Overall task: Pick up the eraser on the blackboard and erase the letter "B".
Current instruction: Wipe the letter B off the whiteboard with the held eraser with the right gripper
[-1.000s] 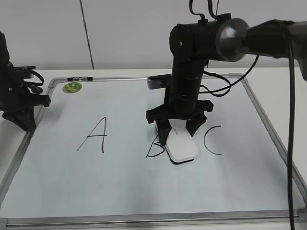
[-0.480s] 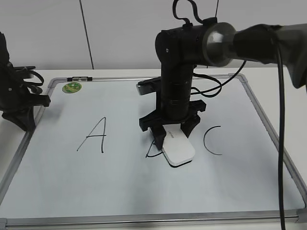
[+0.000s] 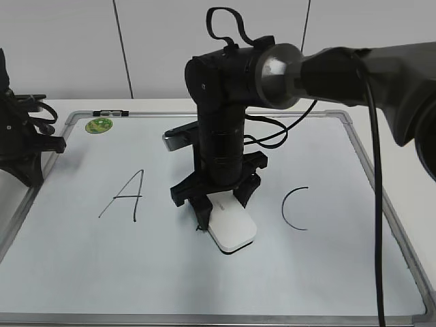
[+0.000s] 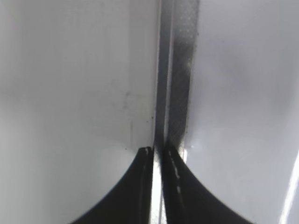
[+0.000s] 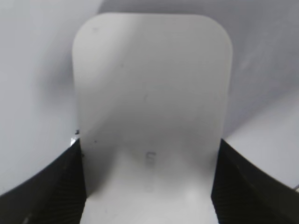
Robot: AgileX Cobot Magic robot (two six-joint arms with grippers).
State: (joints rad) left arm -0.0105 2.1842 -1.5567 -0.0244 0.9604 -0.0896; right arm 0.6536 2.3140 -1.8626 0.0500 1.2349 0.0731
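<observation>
The white eraser (image 3: 231,229) lies flat on the blackboard (image 3: 136,272), between the black "A" (image 3: 122,196) and "C" (image 3: 294,208). My right gripper (image 3: 219,201) is shut on the eraser's far end and presses it down. In the right wrist view the eraser (image 5: 152,84) fills the space between the jaws (image 5: 149,156). Of the letter "B" only a small black trace (image 3: 199,225) shows at the eraser's left edge. My left gripper (image 3: 32,178) sits at the board's left edge, its jaws (image 4: 158,151) shut on the metal frame (image 4: 180,70).
A round green magnet (image 3: 99,125) sits at the board's far left corner. The right arm (image 3: 225,95) stands tall over the board's middle, with cables trailing right. A white wall is behind the table.
My right gripper has slid the eraser left and toward the front, over where the "B" was. Most of the "B" no longer shows. The board has shifted a little left.
</observation>
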